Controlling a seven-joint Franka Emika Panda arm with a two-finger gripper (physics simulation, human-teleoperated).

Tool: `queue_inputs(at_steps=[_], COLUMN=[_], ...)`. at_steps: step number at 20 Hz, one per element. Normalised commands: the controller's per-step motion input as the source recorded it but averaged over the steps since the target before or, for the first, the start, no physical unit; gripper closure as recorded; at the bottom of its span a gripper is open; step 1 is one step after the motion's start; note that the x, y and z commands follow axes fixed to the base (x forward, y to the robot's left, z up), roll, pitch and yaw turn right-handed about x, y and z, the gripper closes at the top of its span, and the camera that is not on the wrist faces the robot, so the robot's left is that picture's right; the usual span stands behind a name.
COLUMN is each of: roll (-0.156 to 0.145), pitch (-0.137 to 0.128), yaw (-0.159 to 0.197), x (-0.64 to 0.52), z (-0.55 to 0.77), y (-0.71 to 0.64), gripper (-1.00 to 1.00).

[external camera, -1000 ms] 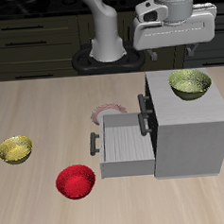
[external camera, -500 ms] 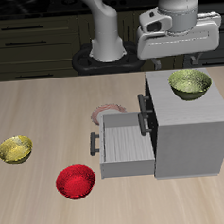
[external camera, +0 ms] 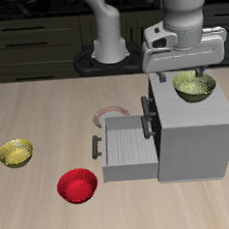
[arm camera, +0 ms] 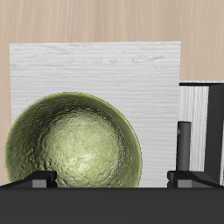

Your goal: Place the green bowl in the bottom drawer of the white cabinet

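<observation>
The green bowl [external camera: 194, 85] stands upright on top of the white cabinet [external camera: 195, 135], near its back edge. It also shows in the wrist view [arm camera: 77, 144], olive with a glossy mottled inside. My gripper [external camera: 185, 73] hangs just above the bowl, open and empty. Its fingertips [arm camera: 39, 179] stand wide apart, one over the bowl's inside, the other beyond the rim. The bottom drawer [external camera: 124, 150] is pulled out of the cabinet's face, with nothing in it, its black bar handle [external camera: 96, 147] on the front panel. Part of the drawer shows in the wrist view [arm camera: 206, 122].
A brighter yellow bowl [external camera: 15, 152] sits far from the cabinet on the table. A red bowl [external camera: 78, 185] sits near the table's front edge, beside the open drawer. A pinkish ring [external camera: 107, 112] lies behind the drawer. The robot's base [external camera: 107, 49] stands at the back.
My gripper has come down and shifted over the cabinet top until it hangs just above the green bowl. The bowl and the drawer have not moved.
</observation>
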Motion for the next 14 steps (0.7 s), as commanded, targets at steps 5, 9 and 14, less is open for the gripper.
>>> queue_inputs(at_steps=[5, 9, 14], roll=[-0.017, 0.021, 0.047], pitch=[0.046, 0.053, -0.001], yaw=[0.010, -0.037, -0.013], x=[-0.05, -0.06, -0.08], z=[-0.28, -0.24, -0.13], y=[-0.16, -0.08, -0.02], gripper=[-1.00, -1.00, 1.00])
